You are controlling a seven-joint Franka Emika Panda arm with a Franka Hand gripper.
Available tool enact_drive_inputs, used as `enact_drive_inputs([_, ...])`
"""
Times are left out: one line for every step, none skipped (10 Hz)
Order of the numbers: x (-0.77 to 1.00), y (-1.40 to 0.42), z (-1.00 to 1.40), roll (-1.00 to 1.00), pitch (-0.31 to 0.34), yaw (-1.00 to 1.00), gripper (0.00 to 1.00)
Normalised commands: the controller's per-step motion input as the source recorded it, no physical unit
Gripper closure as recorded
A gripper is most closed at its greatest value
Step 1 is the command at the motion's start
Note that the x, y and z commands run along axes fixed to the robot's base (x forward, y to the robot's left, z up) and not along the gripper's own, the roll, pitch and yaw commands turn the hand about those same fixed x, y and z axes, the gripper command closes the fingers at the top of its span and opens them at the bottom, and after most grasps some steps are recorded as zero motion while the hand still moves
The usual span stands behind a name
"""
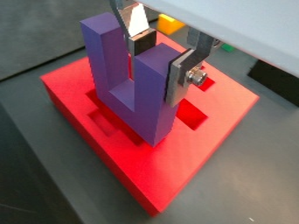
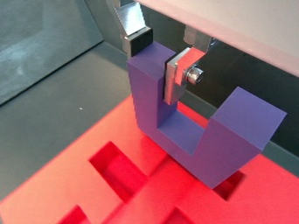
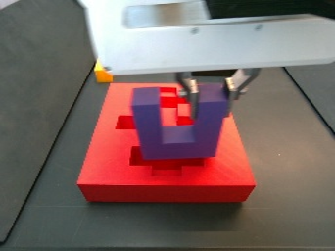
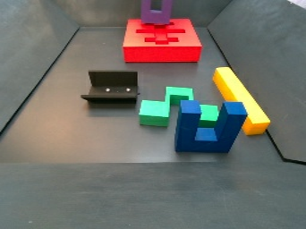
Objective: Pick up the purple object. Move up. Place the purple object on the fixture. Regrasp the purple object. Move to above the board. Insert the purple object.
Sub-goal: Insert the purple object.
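— Gripper first: what is held by it, and where?

— One prong of the small purple U-shaped plastic block is pinched between its two flat silver fingers. The block is held with both prongs up and its base down, right at the big flat red board with cut-out holes.

— Why is it held that way?

— The base must face down so it can be slid into a hole. With only one prong gripped, the base is left free. In both wrist views, the base looks still held above the board, so the push-in is yet to come.

— How is the arm posed?

— It is hung straight over the board, fingers pointed down. In a side view, the dark L-shaped fixture is seen well apart, with nothing on it.
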Motion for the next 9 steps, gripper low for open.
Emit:
enact_drive_inputs([-0.22, -0.29, 0.00, 0.04, -0.023, 0.03, 1.00])
enact_drive_inputs([0.16, -0.27, -0.12, 0.00, -0.037, 0.12, 1.00])
enact_drive_inputs([0.40, 0.00, -0.13, 0.00, 0.000, 0.00, 1.00])
enact_drive_inputs([0.32, 0.05, -0.14, 0.08, 0.017, 0.00, 1.00])
enact_drive_inputs([0.10, 0.01, -0.12, 0.15, 0.034, 0.00, 1.00])
enact_drive_inputs([0.00, 0.00, -0.17, 0.15, 0.031, 0.00, 1.00])
enact_drive_inputs([-0.20, 0.06, -0.18, 0.14, 0.000, 0.00, 1.00])
enact_drive_inputs([-0.10, 0.24, -0.09, 0.01, 0.016, 0.00, 1.00])
enact_drive_inputs([-0.01, 0.18, -0.03, 0.04, 0.024, 0.00, 1.00])
